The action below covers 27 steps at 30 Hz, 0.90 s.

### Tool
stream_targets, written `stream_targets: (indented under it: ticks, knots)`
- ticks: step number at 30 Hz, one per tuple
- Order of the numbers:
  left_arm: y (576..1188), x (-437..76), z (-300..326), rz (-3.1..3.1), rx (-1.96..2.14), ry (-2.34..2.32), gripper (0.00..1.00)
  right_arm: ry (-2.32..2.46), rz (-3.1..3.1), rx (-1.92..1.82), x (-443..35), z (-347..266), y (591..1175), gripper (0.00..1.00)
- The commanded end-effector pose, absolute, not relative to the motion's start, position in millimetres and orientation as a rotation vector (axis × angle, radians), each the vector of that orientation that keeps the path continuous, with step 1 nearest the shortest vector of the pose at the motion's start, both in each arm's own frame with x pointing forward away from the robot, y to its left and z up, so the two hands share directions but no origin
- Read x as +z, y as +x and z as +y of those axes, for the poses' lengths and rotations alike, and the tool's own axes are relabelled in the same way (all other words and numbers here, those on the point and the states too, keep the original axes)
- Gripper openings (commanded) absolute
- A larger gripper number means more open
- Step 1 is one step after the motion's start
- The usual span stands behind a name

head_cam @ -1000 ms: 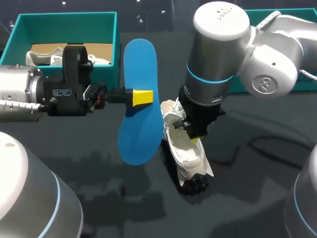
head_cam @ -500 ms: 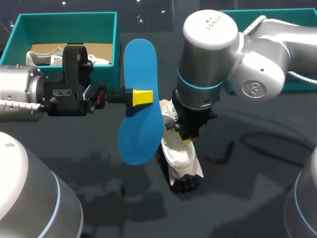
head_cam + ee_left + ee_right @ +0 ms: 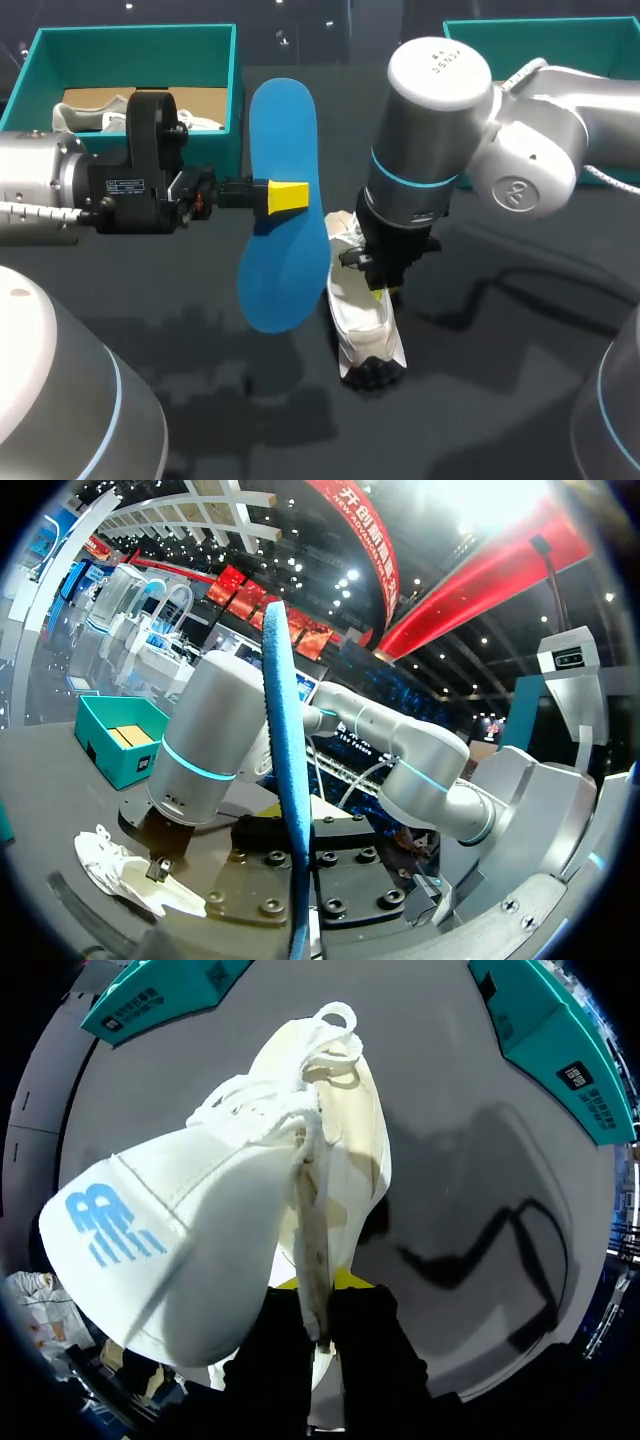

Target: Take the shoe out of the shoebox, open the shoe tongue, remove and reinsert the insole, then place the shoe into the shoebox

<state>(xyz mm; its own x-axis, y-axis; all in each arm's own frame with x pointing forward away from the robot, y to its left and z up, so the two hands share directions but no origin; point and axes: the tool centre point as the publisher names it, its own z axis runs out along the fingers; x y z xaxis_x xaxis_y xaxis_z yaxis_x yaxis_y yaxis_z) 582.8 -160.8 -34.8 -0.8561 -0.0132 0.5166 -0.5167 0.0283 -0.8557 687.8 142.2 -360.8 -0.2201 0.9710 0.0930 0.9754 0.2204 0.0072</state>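
Left pincer (image 3: pixel 285 196) grips the insole (image 3: pixel 280 290) edge-on just beside the shoe (image 3: pixel 362 320), long axes roughly parallel; right pincer (image 3: pixel 379 290), over the shoe, pinches the side rim of its opening

In an exhibition hall, a dark table (image 3: pixel 520 400) is shared by the left arm (image 3: pixel 50 190) and right arm (image 3: pixel 430 130). A teal shoebox (image 3: pixel 130 38) is set near the left gripper (image 3: pixel 288 196), a second box (image 3: pixel 540 28) beyond the right gripper (image 3: pixel 381 290).

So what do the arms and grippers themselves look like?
Left arm: silver cylinder, black wrist block. Right arm: silver-grey, rounded caps, cyan ring, white cable alongside. Left gripper and right gripper: black with yellow tips.
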Motion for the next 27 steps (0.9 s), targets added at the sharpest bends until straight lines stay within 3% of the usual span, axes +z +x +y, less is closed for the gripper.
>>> stream_targets:
  ticks: [1, 14, 17, 19, 27]
  knots:
    - [582, -35, -162, -1.947, 1.888, 0.54, 0.0, -1.926, -2.375, -0.111, -365, 138, 688, 0.0]
    - [582, -35, -162, -1.947, 1.888, 0.54, 0.0, -1.962, -2.289, -0.128, -374, 133, 686, 0.0]
    - [582, -35, -162, -1.947, 1.888, 0.54, 0.0, -1.982, -2.244, -0.142, -367, 132, 682, 0.46]
    - [582, -35, -162, -1.947, 1.888, 0.54, 0.0, -1.995, -2.225, -0.16, -360, 131, 679, 1.0]
    - [582, -35, -162, -1.947, 1.888, 0.54, 0.0, -1.935, -2.145, -0.336, -335, 124, 671, 1.0]
